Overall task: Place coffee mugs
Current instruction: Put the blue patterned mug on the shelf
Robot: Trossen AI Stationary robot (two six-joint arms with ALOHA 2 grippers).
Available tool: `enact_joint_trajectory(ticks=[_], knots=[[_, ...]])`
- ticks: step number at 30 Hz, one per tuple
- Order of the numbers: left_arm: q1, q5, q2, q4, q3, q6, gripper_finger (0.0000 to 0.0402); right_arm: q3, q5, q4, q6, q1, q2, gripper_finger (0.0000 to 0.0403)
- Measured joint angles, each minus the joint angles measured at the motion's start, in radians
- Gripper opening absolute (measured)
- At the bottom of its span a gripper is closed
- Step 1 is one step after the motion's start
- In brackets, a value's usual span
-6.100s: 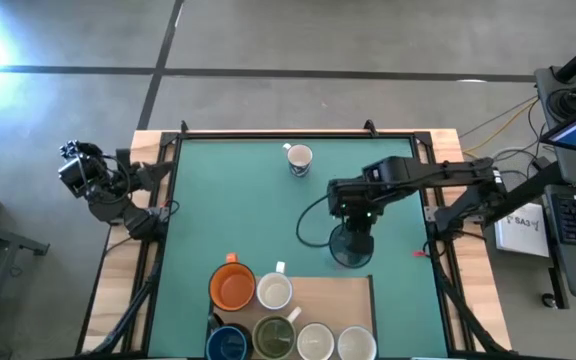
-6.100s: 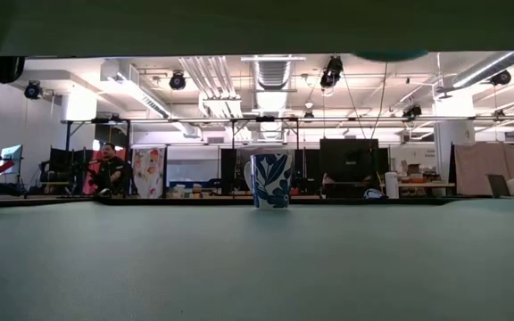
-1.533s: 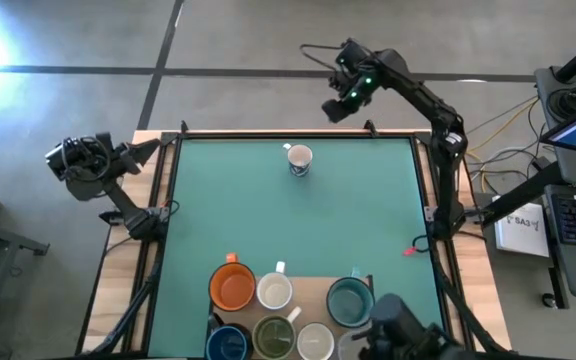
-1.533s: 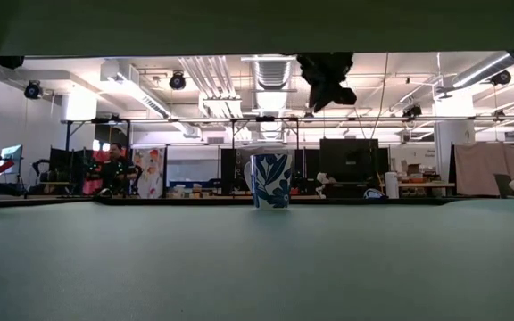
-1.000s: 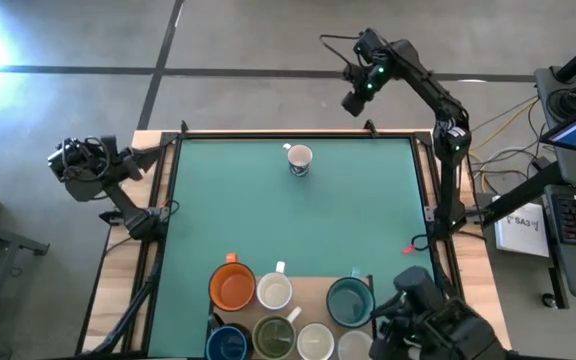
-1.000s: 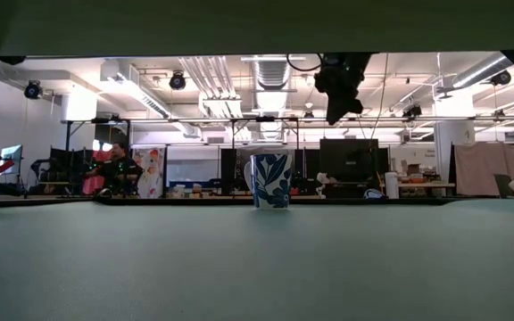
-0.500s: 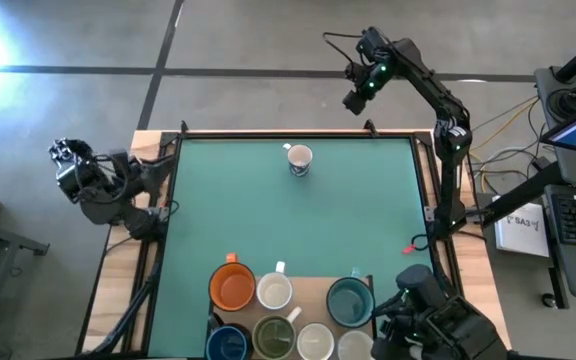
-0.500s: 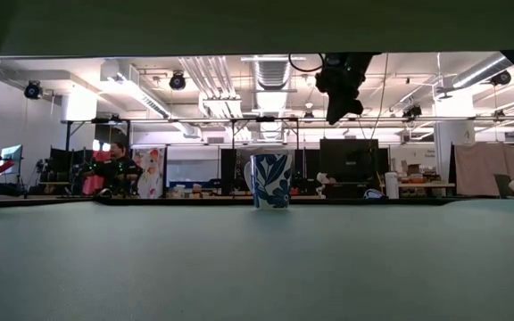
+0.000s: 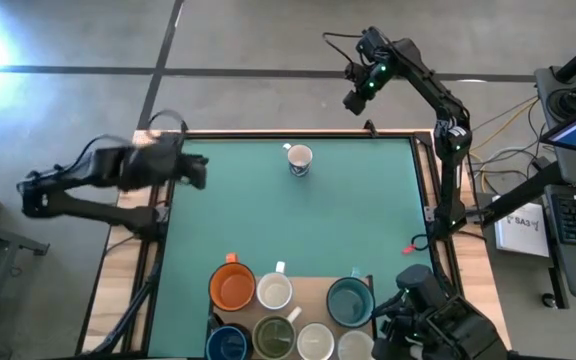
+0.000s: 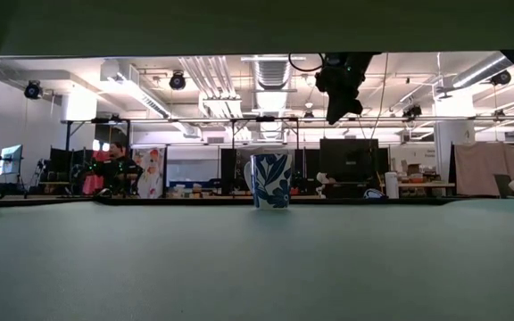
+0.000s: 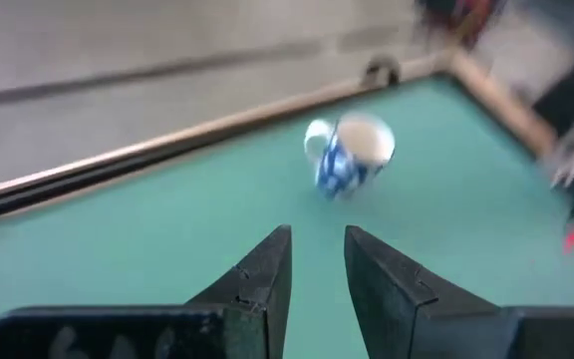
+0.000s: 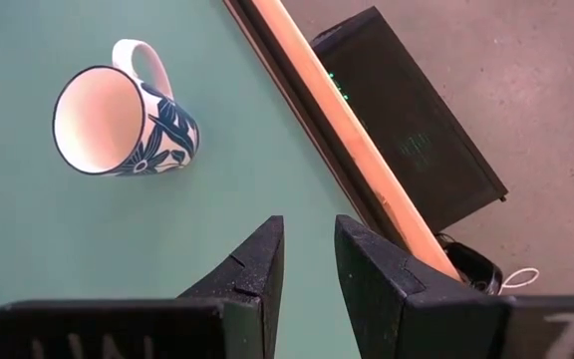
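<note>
A white mug with a blue leaf pattern [image 9: 299,159] stands upright on the green table near the far edge; it also shows in the low view [image 10: 270,180] and both wrist views [image 11: 352,155] [image 12: 123,122]. At the near edge stand several more mugs: orange [image 9: 233,288], white [image 9: 274,292], teal [image 9: 348,300], dark blue [image 9: 228,343], olive-green inside [image 9: 273,338]. My left gripper [image 9: 194,170] [image 11: 317,234] hangs over the table's left edge, pointing at the patterned mug, narrowly open and empty. My right gripper [image 9: 354,100] [image 12: 309,221] is raised beyond the far edge, narrowly open and empty.
A light wooden board [image 9: 318,290] lies under some of the near mugs. A dark device [image 9: 428,320] stands at the near right corner. A small red thing [image 9: 408,252] lies near the right edge. A wooden rim [image 12: 347,140] frames the table.
My left arm has swung from outside the table's left edge toward the right, and a little up. Its gripper now reaches over the green surface and has turned to face the patterned mug. The teal mug has moved from under my right gripper to the near group; the other mugs have stayed in place.
</note>
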State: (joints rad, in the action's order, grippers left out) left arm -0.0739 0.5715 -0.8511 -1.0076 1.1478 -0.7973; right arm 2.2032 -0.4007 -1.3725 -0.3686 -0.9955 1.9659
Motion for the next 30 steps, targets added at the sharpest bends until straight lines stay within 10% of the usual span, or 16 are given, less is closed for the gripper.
enact_joint_trajectory(ticks=[11,30], knots=[[-0.697,-0.867,-0.255,-0.005,0.162,0.578,0.0079,0.000,0.000,-0.006,-0.009,0.000,0.000,0.0082],[-0.721,-1.003,-0.657,-0.059,0.449,0.806,0.0079,-0.012,-0.052,0.008,-0.067,0.005,0.000,0.0082]])
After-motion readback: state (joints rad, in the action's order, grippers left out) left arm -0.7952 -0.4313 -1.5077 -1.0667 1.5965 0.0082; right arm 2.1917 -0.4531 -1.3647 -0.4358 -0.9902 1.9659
